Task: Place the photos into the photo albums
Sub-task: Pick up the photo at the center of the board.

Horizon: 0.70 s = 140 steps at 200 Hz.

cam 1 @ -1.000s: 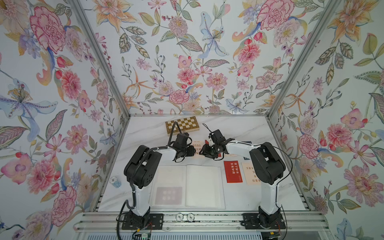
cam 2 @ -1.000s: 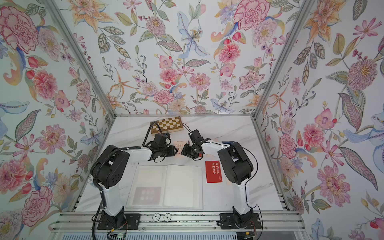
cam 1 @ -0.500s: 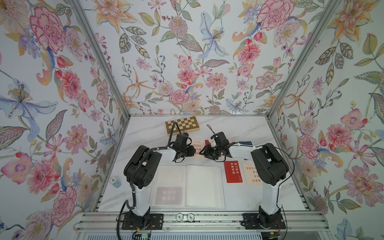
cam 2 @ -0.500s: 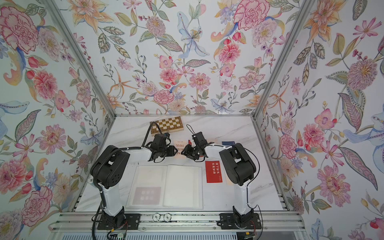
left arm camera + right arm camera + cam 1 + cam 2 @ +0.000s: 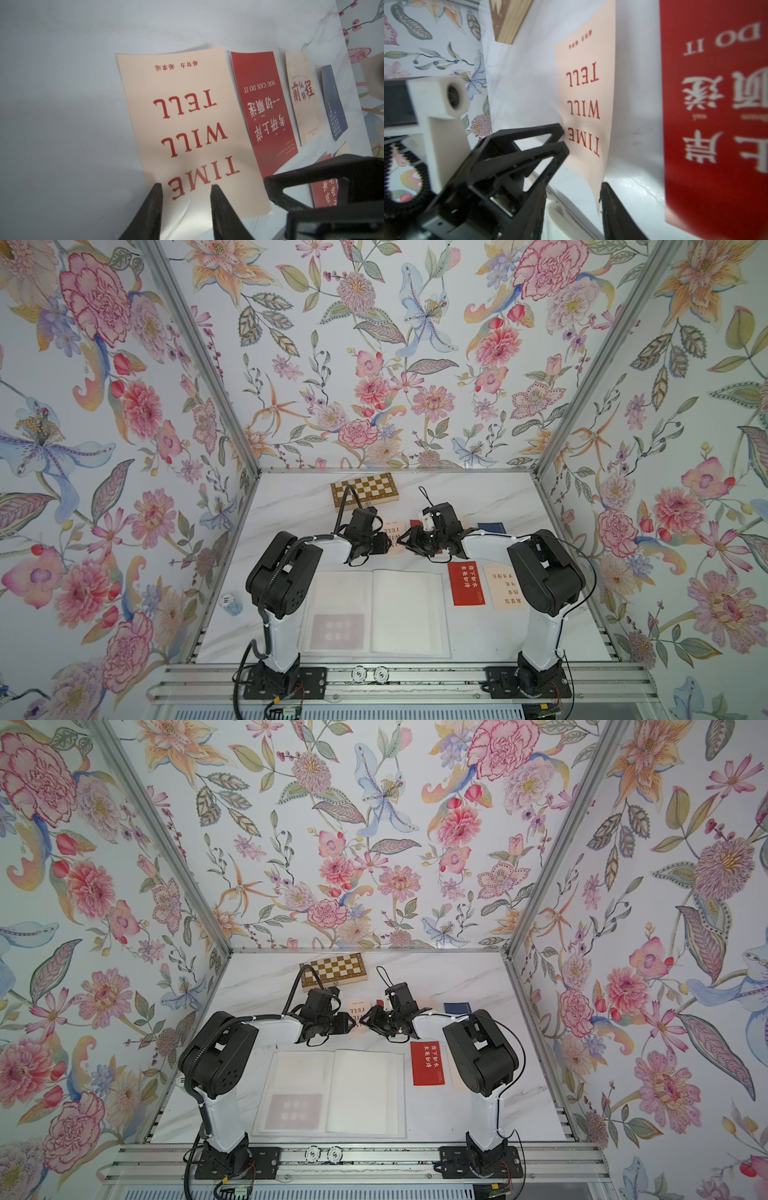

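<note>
The cream card (image 5: 182, 116) printed TIME WILL TELL lies on the table (image 5: 299, 510) just behind the open album (image 5: 409, 614), between the two grippers in both top views; its long axis runs from the robot's side toward the back wall, with the near short end facing the album; the left gripper (image 5: 185, 186) has its jaws apart and its fingers (image 5: 154, 207) set down on that near end, one on the card's left long edge and the other further in, with nothing clamped between them; the paper looks slightly buckled there, so I judge that it pins or nudges the card rather than grasps it; the right gripper (image 5: 406, 542) sits on the opposite side, and the right wrist view shows both of its fingers (image 5: 614, 214), one just beside the card's near right corner, which curls up off the table; the other finger is in plain view to the left, so I can tell that this gripper is parted, not closed on the corner; both arms are at the card, but the curled corner lies on the right arm's side, so the pick likely falls to it, with the pull along the long axis toward the album; a sleeved card (image 5: 338, 630) shows through the left page; a red card (image 5: 466, 583) and others lie right of the album.
</note>
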Each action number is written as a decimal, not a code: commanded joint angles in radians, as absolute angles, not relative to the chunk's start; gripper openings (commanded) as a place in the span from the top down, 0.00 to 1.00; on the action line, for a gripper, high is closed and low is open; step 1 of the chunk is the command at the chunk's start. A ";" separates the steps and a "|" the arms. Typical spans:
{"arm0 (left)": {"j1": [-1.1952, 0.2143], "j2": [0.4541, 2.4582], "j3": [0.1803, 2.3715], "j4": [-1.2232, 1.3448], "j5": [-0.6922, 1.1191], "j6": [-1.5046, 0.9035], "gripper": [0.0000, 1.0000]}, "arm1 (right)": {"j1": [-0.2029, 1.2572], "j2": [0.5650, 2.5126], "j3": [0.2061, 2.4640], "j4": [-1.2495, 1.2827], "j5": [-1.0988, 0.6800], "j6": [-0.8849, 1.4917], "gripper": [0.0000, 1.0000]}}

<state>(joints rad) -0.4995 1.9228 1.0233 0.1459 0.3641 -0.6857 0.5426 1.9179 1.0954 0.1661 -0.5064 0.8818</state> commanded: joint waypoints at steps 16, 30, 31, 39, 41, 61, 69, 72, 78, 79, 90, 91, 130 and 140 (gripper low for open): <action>-0.493 1.924 0.974 0.063 0.414 -0.713 0.62 | 0.552 1.887 1.083 0.252 -0.537 0.906 0.56; -0.489 1.923 0.971 0.067 0.419 -0.715 0.62 | 0.553 1.893 1.089 0.258 -0.541 0.910 0.56; -0.488 1.922 0.970 0.067 0.419 -0.715 0.62 | 0.552 1.895 1.090 0.258 -0.543 0.908 0.56; -0.485 1.924 0.970 0.068 0.422 -0.716 0.62 | 0.553 1.901 1.094 0.258 -0.544 0.910 0.56; -0.485 1.925 0.970 0.069 0.423 -0.715 0.62 | 0.552 1.903 1.094 0.258 -0.545 0.910 0.56; -0.477 1.922 0.966 0.074 0.429 -0.719 0.62 | 0.555 1.917 1.105 0.257 -0.546 0.914 0.57; -0.476 1.921 0.965 0.074 0.431 -0.719 0.62 | 0.555 1.922 1.109 0.250 -0.543 0.912 0.57; -0.474 1.921 0.965 0.074 0.432 -0.718 0.62 | 0.555 1.924 1.110 0.250 -0.543 0.911 0.57; -0.473 1.921 0.965 0.075 0.433 -0.717 0.62 | 0.557 1.928 1.112 0.248 -0.541 0.910 0.58; -0.473 1.921 0.965 0.075 0.434 -0.717 0.62 | 0.557 1.928 1.112 0.247 -0.540 0.910 0.58; -0.470 1.923 0.965 0.075 0.437 -0.717 0.63 | 0.559 1.936 1.121 0.231 -0.534 0.906 0.58; -0.469 1.923 0.965 0.076 0.438 -0.718 0.63 | 0.559 1.937 1.120 0.231 -0.535 0.906 0.58; -0.464 1.928 0.961 0.089 0.448 -0.725 0.63 | 0.558 1.938 1.087 0.289 -0.524 0.942 0.61; -0.463 1.930 0.959 0.092 0.451 -0.726 0.63 | 0.559 1.934 1.078 0.300 -0.513 0.947 0.61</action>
